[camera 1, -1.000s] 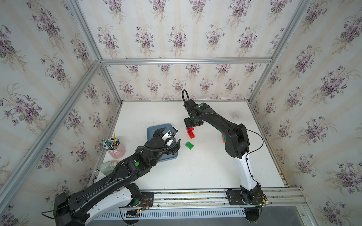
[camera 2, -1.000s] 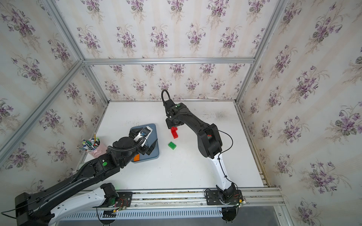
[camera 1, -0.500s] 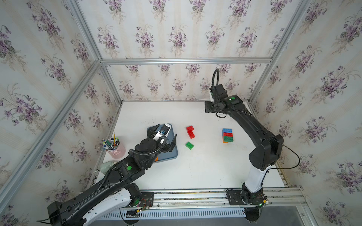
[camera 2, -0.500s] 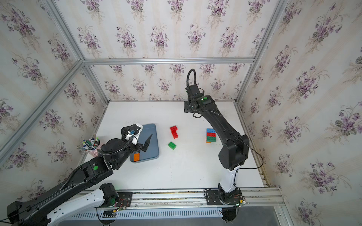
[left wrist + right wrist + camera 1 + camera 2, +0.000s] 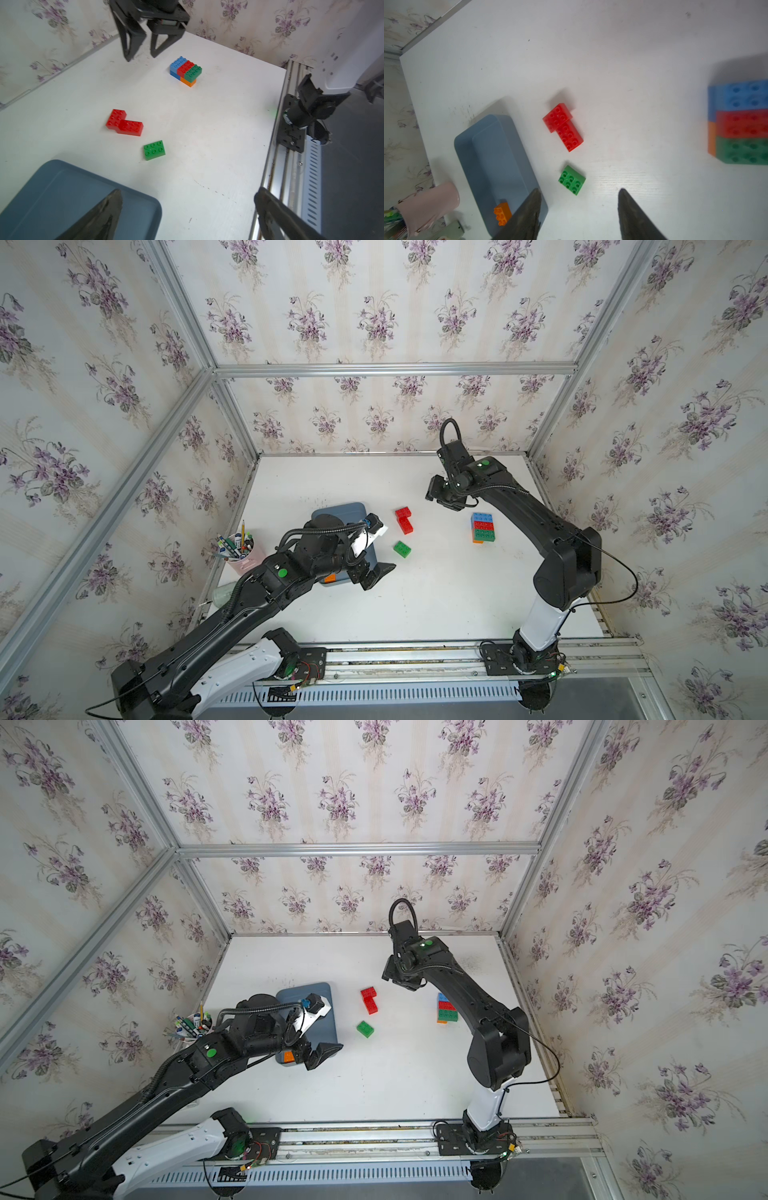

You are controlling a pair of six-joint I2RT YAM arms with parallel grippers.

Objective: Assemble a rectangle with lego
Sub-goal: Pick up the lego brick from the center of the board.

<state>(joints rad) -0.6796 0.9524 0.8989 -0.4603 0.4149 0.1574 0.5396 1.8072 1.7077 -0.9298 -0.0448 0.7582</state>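
Observation:
A lego block (image 5: pixel 483 527) (image 5: pixel 186 69) of light blue, red and green bricks on blue and orange ones stands at the table's right. Two joined red bricks (image 5: pixel 404 519) (image 5: pixel 563 126) and a loose green brick (image 5: pixel 402 548) (image 5: pixel 572 179) lie mid-table. One orange brick (image 5: pixel 330 578) (image 5: pixel 502 213) sits in the blue-grey tray (image 5: pixel 345 510). My left gripper (image 5: pixel 371 577) (image 5: pixel 188 192) hovers open and empty at the tray's front right corner. Behind the red bricks, raised above the table, my right gripper (image 5: pixel 579 190) (image 5: pixel 141 57) is open, holding nothing.
A pink cup (image 5: pixel 243 549) of pens stands left of the tray by the left wall, with a pale bottle (image 5: pixel 224 593) in front of it. The aluminium rail (image 5: pixel 415 651) runs along the front edge. Wallpapered walls close in the left, back and right.
My right arm left the red bricks, swung to the back right, and now sits back of centre with its jaws slightly narrower. My left gripper moved from over the tray to its front right corner.

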